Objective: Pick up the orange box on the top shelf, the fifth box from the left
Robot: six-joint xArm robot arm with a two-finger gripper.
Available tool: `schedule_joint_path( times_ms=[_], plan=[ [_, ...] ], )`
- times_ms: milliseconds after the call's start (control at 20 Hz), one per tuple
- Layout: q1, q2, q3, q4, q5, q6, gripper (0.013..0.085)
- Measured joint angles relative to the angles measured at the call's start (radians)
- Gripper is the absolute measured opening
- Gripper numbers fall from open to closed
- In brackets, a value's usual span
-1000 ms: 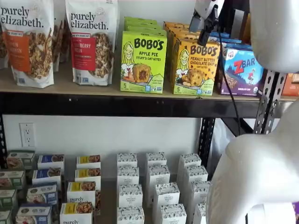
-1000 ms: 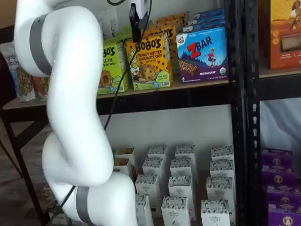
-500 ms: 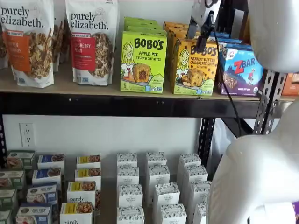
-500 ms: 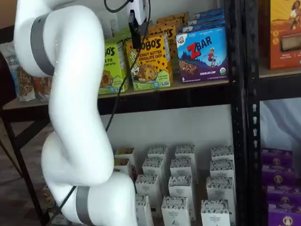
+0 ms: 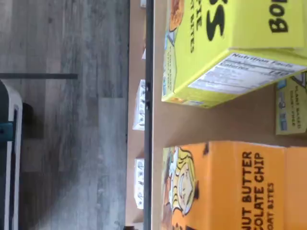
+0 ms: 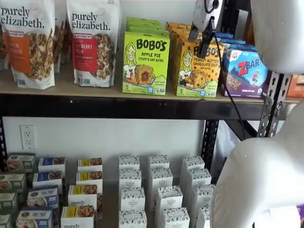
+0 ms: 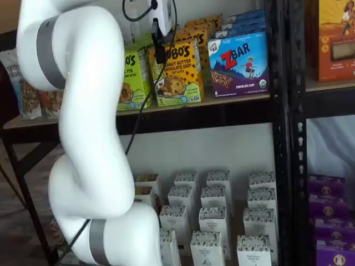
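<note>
The orange box (image 6: pixel 199 71) stands on the top shelf (image 6: pixel 118 107) between a lime-green Bobo's carton (image 6: pixel 145 61) and a blue Zbar box (image 6: pixel 247 71). It shows in both shelf views (image 7: pixel 178 77). My gripper (image 6: pixel 198 43) hangs in front of the orange box's upper edge, and a gap shows between its two black fingers. In a shelf view only one finger (image 7: pixel 158 44) shows, side-on, at the box's left top corner. The wrist view shows the orange box (image 5: pixel 230 187) close up beside the lime-green carton (image 5: pixel 230 43) on the tan board (image 5: pixel 192 124).
Purely Elizabeth granola bags (image 6: pixel 90 42) stand further left on the shelf. More orange cartons are lined up behind the front one. Small white cartons (image 6: pixel 156 190) fill the lower level. A black upright (image 7: pixel 280 111) stands right of the Zbar box (image 7: pixel 238 64). My white arm (image 7: pixel 83 127) fills the foreground.
The gripper has moved down and a little left, closer to the orange box's top front edge. The boxes have not moved.
</note>
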Motion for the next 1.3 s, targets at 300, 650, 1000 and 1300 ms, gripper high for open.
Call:
schedule_joint_path(
  times_ms=[300,650,1000,1300],
  plan=[
    [0.003,-0.012,0.031,0.010,-0.031,0.003,0.0770],
    [0.004,-0.013,0.037,0.019,-0.032,0.005,0.0650],
    [0.001,-0.009,0.029,0.026,-0.021,0.003,0.0530],
    [-0.001,-0.006,0.024,0.023,-0.019,0.001,0.0530]
  ],
)
